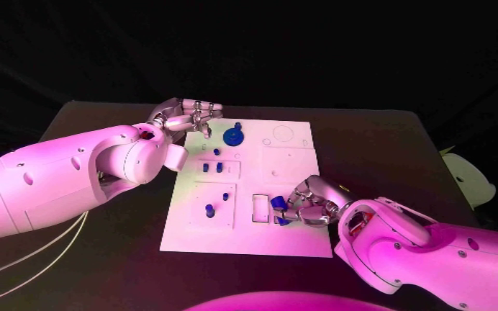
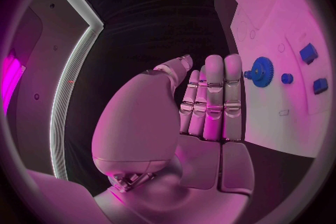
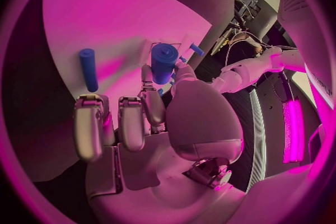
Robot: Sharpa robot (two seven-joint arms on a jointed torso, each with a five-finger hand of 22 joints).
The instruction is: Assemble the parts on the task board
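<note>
Item: task board [image 1: 291, 174], white plate, one, lying mid-counter [image 1: 394, 145].

Right hand [image 1: 309, 203]: at the board's near right part, fingers [image 3: 155, 106] closed round a short blue cylinder [image 3: 162, 63] held by thumb and one finger, over a rectangular recess in the plate. A second small blue piece [image 1: 282, 221] lies just beside the fingers.

Left hand [image 1: 189, 118]: at the board's far left edge, fingers [image 2: 213, 89] straight and close together, holding nothing; not plainly touching the board.

Risks, as judged:
- The cylinder is held by a narrow pinch; it could tilt or slip on release and roll off its seat.
- The loose piece beside the right hand could be knocked as the fingers withdraw.
- The left hand stands near the blue gear [image 1: 234, 137]; any sweep inward could catch it.

Count, from the head view:
- Blue gear: one, far centre of the board.
- Small blue parts [image 1: 211, 168] left of centre: about five; some are too small to tell apart with certainty.
- Blue pieces at the right hand: two.
- Hands: two.
</note>
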